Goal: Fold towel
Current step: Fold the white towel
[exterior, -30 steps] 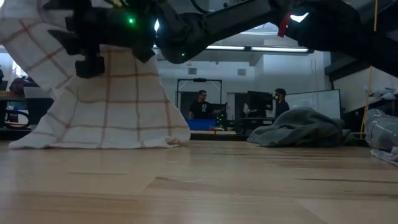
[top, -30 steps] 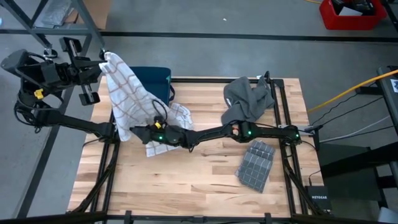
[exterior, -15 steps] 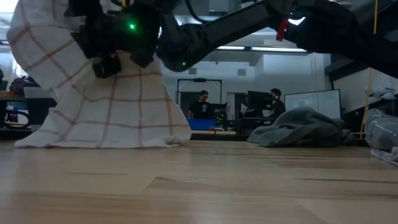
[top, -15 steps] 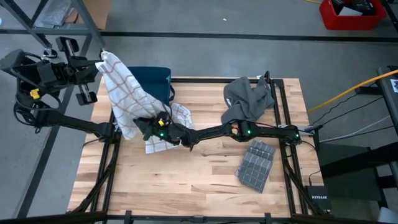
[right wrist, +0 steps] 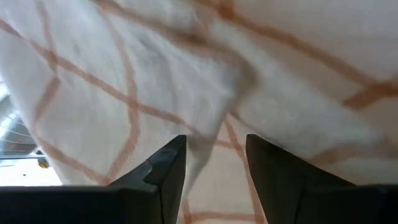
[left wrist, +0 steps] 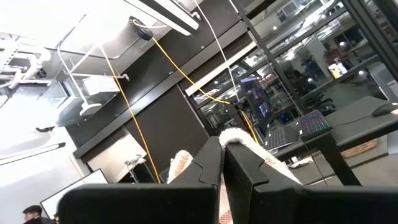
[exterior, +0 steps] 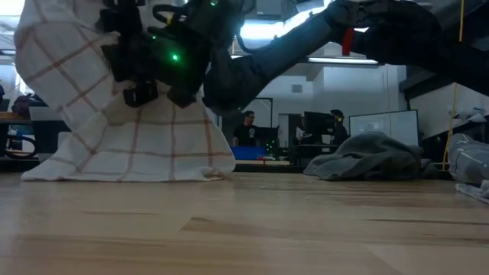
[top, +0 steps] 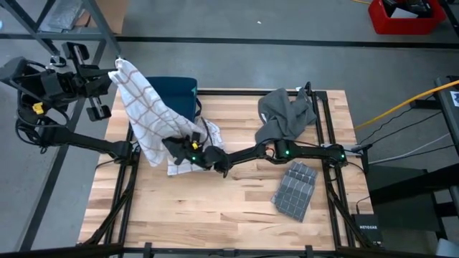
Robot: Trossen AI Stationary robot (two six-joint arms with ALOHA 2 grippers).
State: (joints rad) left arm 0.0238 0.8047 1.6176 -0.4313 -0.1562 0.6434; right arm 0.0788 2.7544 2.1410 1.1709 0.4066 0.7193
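At the upper left of the high view, the left gripper (top: 115,69) sits beyond the table's edge, its fingers (left wrist: 211,163) pressed together on a corner of the white towel with orange check lines (top: 147,107). From that pinch the cloth slopes down toward the centre-left of the wooden table (top: 237,211), where its lower part lies bunched on the boards. In the low view the towel (exterior: 114,145) fills the left of the frame as a wide hanging sheet, its bottom edge resting on the tabletop.

Reaching across from the right of the frame, the right arm puts the right gripper (top: 172,145) against the towel's lower middle. Its fingers (right wrist: 165,165) stand spread apart with the checked fabric directly ahead of them and a fold of it lying in the gap; whether they pinch it I cannot tell.

Toward the upper right of the table lies a crumpled dark grey cloth (top: 285,111), and at lower right a folded grey waffle-textured cloth (top: 295,189). A dark blue bin (top: 179,94) sits behind the towel. Two people (exterior: 248,126) stand far off in the room.
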